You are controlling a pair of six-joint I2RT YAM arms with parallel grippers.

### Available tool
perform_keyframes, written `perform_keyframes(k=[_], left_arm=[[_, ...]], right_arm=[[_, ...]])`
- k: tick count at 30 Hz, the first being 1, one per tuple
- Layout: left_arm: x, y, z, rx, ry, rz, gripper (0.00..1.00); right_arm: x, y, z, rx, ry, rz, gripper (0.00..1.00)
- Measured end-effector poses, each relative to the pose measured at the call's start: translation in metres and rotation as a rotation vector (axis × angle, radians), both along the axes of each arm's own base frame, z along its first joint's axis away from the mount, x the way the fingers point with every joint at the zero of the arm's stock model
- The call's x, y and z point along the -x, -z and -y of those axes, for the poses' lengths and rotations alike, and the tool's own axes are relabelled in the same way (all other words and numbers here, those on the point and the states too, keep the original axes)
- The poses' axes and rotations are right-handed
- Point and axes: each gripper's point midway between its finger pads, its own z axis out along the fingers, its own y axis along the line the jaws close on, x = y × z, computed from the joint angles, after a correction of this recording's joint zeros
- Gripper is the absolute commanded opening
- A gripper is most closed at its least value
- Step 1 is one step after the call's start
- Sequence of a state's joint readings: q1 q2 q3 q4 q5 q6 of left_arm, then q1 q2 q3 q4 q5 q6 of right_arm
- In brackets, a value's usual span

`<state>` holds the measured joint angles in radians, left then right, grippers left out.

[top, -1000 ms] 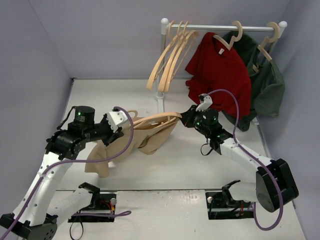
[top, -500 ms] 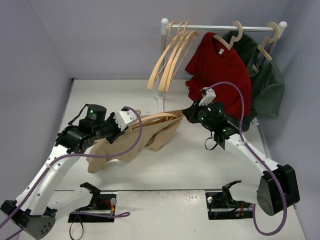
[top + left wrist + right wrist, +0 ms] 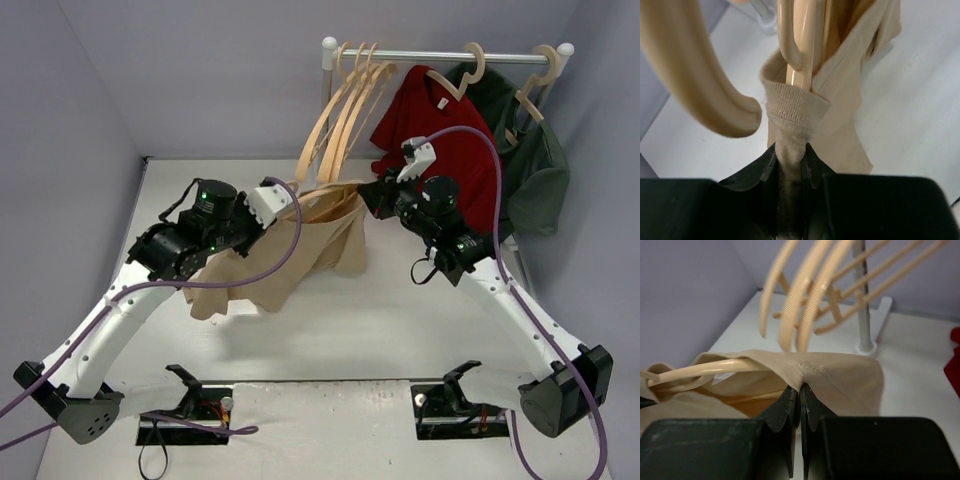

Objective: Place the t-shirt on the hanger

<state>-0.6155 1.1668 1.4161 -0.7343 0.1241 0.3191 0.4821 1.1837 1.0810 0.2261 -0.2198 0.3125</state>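
Left pincer [image 3: 791, 152]: clenched on the ribbed neckband of the tan, soft, wrinkly cotton t-shirt [image 3: 840, 100], with cloth bunched between the jaws. Right pincer [image 3: 800, 390]: jaws pressed tight on a fold at the t-shirt's shoulder seam.

Position: both arms hold the t-shirt aloft over the white table [image 3: 400, 320]. It is stretched between them with its body hanging loose below, just in front of the spare pale-wood hangers [image 3: 345, 110] on the metal rail [image 3: 420, 55]. A dark red t-shirt [image 3: 450, 140] and a dark green garment [image 3: 535, 170] hang further along the rail.

Hanger: the pale natural-wood hanger with thin curved arms [image 3: 705, 369] is already inside the t-shirt. The right wrist view shows one arm running under the cloth towards the pinched shoulder. The left wrist view shows its thin wood rising out through the neck opening.

Done, by my reading: hanger threaded through the neck, and one shoulder drawn over an arm.

Left, by my reading: the neckband is pulled out to one side rather than sitting round the hanger's stem. The far shoulder is too crumpled to tell whether it is seated on its arm. Both grips have yet to let go so the cloth can settle square. The task looks well past halfway, but it is not finished.
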Motion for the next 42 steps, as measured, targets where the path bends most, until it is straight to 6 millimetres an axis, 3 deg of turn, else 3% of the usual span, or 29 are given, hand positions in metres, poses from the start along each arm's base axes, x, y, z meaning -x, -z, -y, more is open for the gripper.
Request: perform_keyframes(k=[5,9,12,16,22,26,37,42], left_arm=[[0.000,-0.065,0.012,0.116,0.022,0.113,0.00],[0.012,-0.117,0.022,0.221,0.077,0.203,0.00],[0.024,-0.133,0.024,0.269,0.117,0.230,0.00],[0.039,-0.117,0.021,0.284,0.146,0.208,0.00],[0.058,-0.036,0.016,0.214,0.168,0.052,0.00],[0.066,-0.002,0.016,0.179,0.184,-0.033,0.00],[0.060,-0.003,0.026,0.226,0.215,-0.025,0.00],[0.047,0.003,0.023,0.293,0.208,-0.055,0.00]], right_arm=[[0.012,-0.062,-0.023,-0.005,-0.050,0.121,0.00],[0.021,-0.109,-0.029,-0.016,-0.064,0.224,0.00],[0.026,-0.124,-0.027,-0.009,-0.069,0.272,0.00],[0.031,-0.108,-0.022,0.040,-0.071,0.278,0.00],[0.043,-0.038,-0.006,0.186,-0.075,0.206,0.00],[0.052,-0.016,-0.004,0.265,-0.128,0.203,0.00],[0.076,0.001,-0.042,0.322,-0.428,0.270,0.00],[0.084,0.010,-0.060,0.329,-0.534,0.274,0.04]])
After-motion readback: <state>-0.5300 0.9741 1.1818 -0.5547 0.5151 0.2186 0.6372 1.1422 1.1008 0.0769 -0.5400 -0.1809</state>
